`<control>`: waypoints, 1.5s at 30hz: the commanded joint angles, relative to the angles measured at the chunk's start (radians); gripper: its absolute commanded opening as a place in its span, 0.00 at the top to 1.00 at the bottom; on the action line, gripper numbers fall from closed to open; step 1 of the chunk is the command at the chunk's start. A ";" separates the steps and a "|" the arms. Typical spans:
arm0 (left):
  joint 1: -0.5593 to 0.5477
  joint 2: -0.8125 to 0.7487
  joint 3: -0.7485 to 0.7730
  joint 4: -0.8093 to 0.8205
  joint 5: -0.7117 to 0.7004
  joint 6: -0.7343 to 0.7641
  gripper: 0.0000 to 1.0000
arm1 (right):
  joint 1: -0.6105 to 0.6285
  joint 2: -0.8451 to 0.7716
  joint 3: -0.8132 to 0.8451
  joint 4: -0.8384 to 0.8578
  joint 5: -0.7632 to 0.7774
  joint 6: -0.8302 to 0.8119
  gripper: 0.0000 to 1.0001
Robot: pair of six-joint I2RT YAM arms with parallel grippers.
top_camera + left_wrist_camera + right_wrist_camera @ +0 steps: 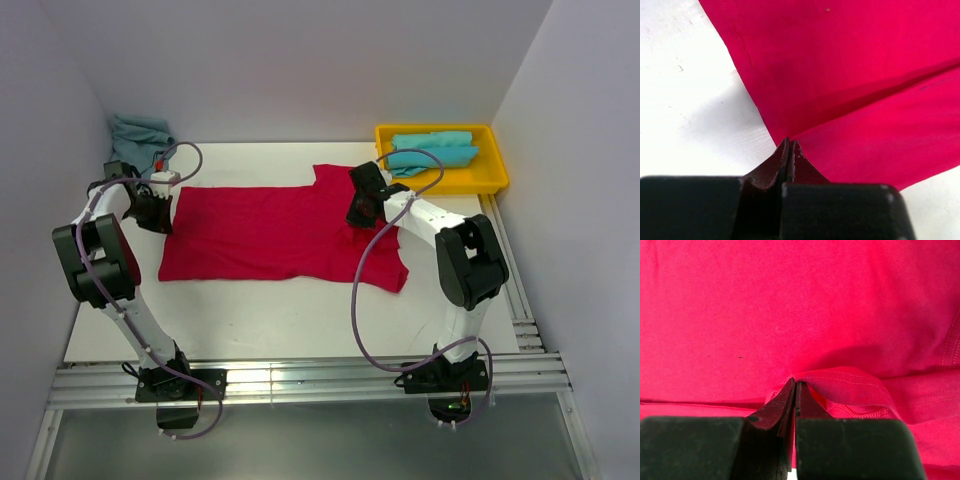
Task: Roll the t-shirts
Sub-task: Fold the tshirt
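Observation:
A bright red t-shirt (270, 230) lies flat across the middle of the white table, folded lengthwise. My left gripper (157, 212) is at its left end. In the left wrist view the left gripper (790, 142) is shut where a corner of the red cloth (850, 75) draws to a point. My right gripper (362, 212) rests on the shirt's right part. Close up, the right gripper (795, 381) is shut on a raised pinch of stitched red fabric (790, 305). Folded turquoise t-shirts (432, 150) lie in the tray.
The yellow tray (450, 188) stands at the back right corner. One crumpled turquoise shirt (140, 133) sits at the back left by the wall. Metal rails (510, 285) run along the table's right and near edges. White walls close in three sides.

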 commanded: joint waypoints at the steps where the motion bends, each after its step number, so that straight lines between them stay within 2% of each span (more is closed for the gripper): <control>1: -0.008 0.006 0.015 0.048 -0.014 -0.025 1.00 | -0.008 -0.010 0.042 0.007 0.049 -0.017 1.00; 17: -0.032 0.021 -0.010 0.106 -0.067 -0.065 1.00 | -0.016 -0.014 0.044 0.044 0.063 -0.027 1.00; 30: -0.038 0.021 -0.036 0.121 -0.086 -0.071 1.00 | -0.016 0.069 0.103 0.027 0.066 -0.050 1.00; 32: -0.038 0.023 -0.037 0.121 -0.083 -0.069 0.95 | -0.016 0.079 0.108 0.024 0.066 -0.052 0.95; 33: -0.038 0.021 -0.037 0.123 -0.083 -0.071 0.93 | -0.017 0.084 0.109 0.021 0.064 -0.054 0.86; 35: -0.037 0.017 -0.043 0.130 -0.084 -0.074 0.83 | -0.016 0.078 0.109 0.016 0.069 -0.058 0.75; 36: -0.037 0.009 -0.045 0.135 -0.081 -0.076 0.73 | -0.016 0.075 0.109 0.015 0.072 -0.061 0.66; 38: -0.038 -0.001 -0.054 0.144 -0.078 -0.077 0.66 | -0.016 0.055 0.111 0.007 0.078 -0.064 0.59; 39: -0.038 -0.014 -0.056 0.147 -0.080 -0.080 0.59 | -0.016 0.047 0.117 -0.008 0.092 -0.067 0.54; 42: -0.034 -0.043 -0.049 0.169 -0.086 -0.105 0.49 | -0.016 0.003 0.117 -0.037 0.119 -0.064 0.47; 45: -0.011 -0.072 -0.014 0.144 -0.063 -0.126 0.43 | -0.017 -0.072 0.090 -0.057 0.141 -0.052 0.45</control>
